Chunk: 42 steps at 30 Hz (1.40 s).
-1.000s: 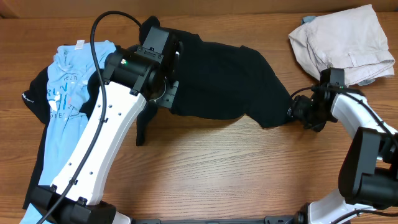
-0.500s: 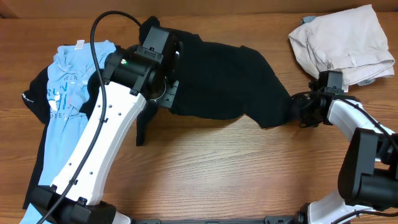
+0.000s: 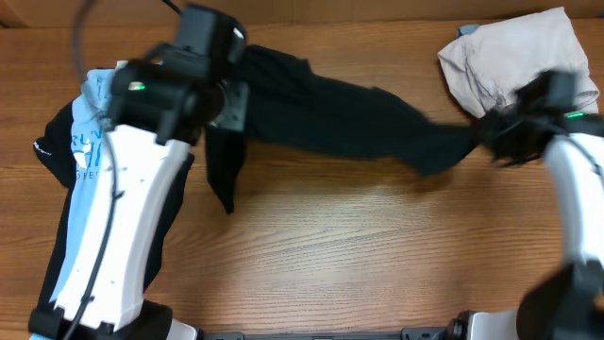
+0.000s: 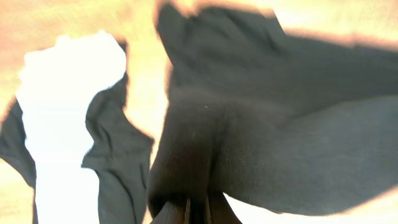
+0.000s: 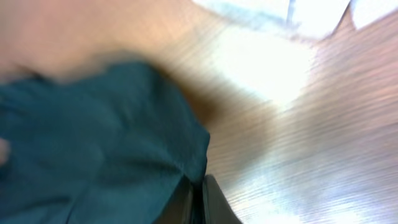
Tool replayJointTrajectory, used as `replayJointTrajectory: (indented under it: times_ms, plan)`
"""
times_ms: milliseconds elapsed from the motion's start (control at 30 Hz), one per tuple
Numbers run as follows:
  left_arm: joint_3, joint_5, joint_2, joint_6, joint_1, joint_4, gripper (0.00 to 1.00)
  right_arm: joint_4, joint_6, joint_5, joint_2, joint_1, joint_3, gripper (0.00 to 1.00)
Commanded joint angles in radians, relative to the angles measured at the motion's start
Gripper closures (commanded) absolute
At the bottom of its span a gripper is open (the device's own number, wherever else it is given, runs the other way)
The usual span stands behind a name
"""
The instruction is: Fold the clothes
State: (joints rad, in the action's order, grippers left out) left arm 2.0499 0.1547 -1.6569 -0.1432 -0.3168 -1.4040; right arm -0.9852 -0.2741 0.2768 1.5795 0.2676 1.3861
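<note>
The clothes in hand are a large black shirt [image 3: 340,118], stretched out long between my two grippers across the back of the table. My left gripper [image 3: 229,102] is shut on its left end, and a flap of cloth hangs down from there. In the left wrist view the black shirt [image 4: 280,124] bunches into the shut left gripper [image 4: 196,211]. My right gripper [image 3: 483,138] is shut on the shirt's right end. The right wrist view shows the shirt [image 5: 93,143] pinched in the right gripper [image 5: 199,199]. A light blue printed tee [image 3: 83,156] lies at the left.
A beige garment [image 3: 514,61] is heaped at the back right corner. Under the blue tee lies another dark garment [image 3: 49,142], reaching to the table's left edge. The wooden table [image 3: 359,246] shows bare in front of the shirt.
My right gripper has shut on the shirt's right end. Both arms have moved up and outward, and the shirt is now pulled out long between them. The picture is blurred by motion.
</note>
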Motion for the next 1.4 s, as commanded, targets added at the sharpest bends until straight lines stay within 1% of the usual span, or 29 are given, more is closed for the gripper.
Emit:
replayJointTrajectory:
  times_ms: [0, 100, 167, 267, 367, 500, 600, 733, 833, 900, 967, 1067, 1167, 1300, 1333, 1367]
  plan:
    - [0.179, 0.013, 0.008, 0.017, 0.058, -0.044, 0.96, -0.156, 0.041, 0.002, -0.141, 0.077, 0.287, 0.96]
    - [0.246, 0.016, 0.01, 0.052, 0.093, -0.083, 0.96, -0.275, 0.064, -0.008, -0.175, 0.128, 0.465, 0.96]
    - [0.269, 0.042, 0.01, 0.055, 0.12, -0.111, 0.96, -0.34, 0.073, -0.021, -0.19, 0.162, 0.559, 0.96]
    - [0.274, 0.095, 0.01, 0.055, 0.156, -0.153, 0.96, -0.404, 0.094, -0.025, -0.208, 0.21, 0.646, 0.96]
    - [0.274, 0.11, 0.01, 0.054, 0.194, -0.17, 0.96, -0.436, 0.096, -0.024, -0.227, 0.244, 0.673, 0.96]
    - [0.276, 0.106, 0.01, 0.053, 0.215, -0.166, 0.96, -0.481, 0.101, -0.025, -0.23, 0.251, 0.672, 0.96]
    - [0.276, 0.049, 0.01, 0.054, 0.214, -0.166, 0.96, -0.524, 0.121, -0.025, -0.221, 0.251, 0.666, 0.96]
    - [0.275, -0.109, 0.01, 0.056, 0.214, -0.177, 0.96, -0.576, 0.142, -0.024, -0.202, 0.251, 0.666, 0.96]
    - [0.275, -0.266, 0.01, 0.064, 0.212, -0.211, 0.96, -0.604, 0.149, -0.024, -0.183, 0.25, 0.666, 0.96]
    - [0.275, -0.345, 0.01, 0.066, 0.212, -0.247, 0.96, -0.615, 0.156, -0.023, -0.167, 0.249, 0.666, 0.96]
    - [0.275, -0.494, 0.01, 0.1, 0.212, -0.285, 0.96, -0.616, 0.175, -0.012, -0.152, 0.249, 0.659, 0.96]
    - [0.276, -0.721, 0.014, 0.143, 0.212, -0.285, 0.96, -0.616, 0.179, -0.013, -0.128, 0.249, 0.642, 0.96]
    - [0.276, -0.896, 0.017, 0.197, 0.212, -0.285, 0.96, -0.619, 0.187, -0.011, -0.106, 0.249, 0.634, 0.96]
    - [0.276, -1.069, 0.016, 0.256, 0.212, -0.285, 0.96, -0.619, 0.2, -0.002, -0.091, 0.249, 0.634, 0.96]
    - [0.276, -1.097, 0.016, 0.268, 0.212, -0.285, 0.96, -0.618, 0.2, -0.002, -0.091, 0.249, 0.634, 0.96]
    - [0.276, -1.087, 0.016, 0.271, 0.212, -0.285, 0.96, -0.617, 0.2, -0.002, -0.091, 0.249, 0.634, 0.96]
